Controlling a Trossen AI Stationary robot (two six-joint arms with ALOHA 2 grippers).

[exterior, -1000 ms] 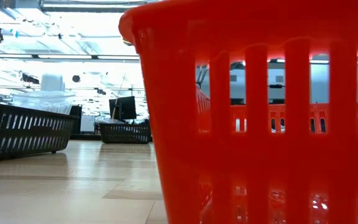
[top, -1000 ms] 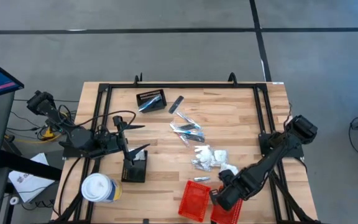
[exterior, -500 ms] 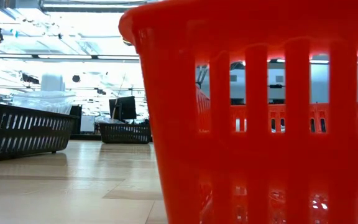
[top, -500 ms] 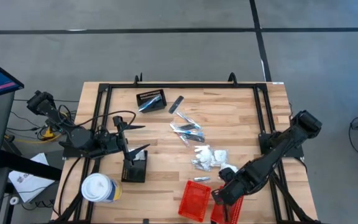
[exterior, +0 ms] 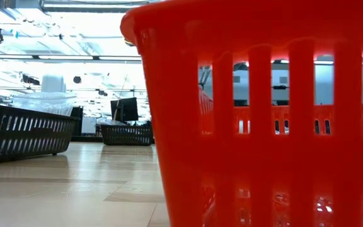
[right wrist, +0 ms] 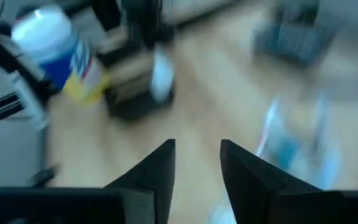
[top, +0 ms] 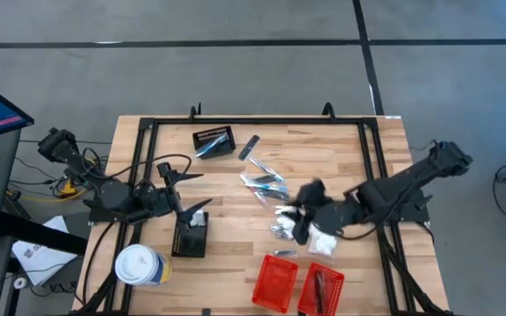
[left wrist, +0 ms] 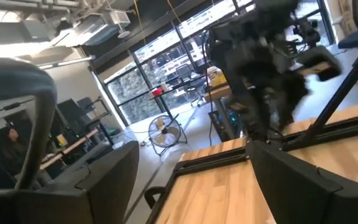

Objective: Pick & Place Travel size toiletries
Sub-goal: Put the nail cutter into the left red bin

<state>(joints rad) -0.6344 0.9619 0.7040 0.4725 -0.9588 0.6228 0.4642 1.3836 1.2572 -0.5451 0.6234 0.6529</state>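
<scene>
Right pincer (top: pixel 301 219), parted and empty, above the white packets (top: pixel 316 239).

No legible text or labels

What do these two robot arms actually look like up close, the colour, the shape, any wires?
Both arms are dark, near-black, jointed limbs. The left gripper ends in two thin, pointed fingers, with black cables looping over the arm. The right gripper has two flat, dark, wedge-shaped fingers. No markings can be made out.
</scene>
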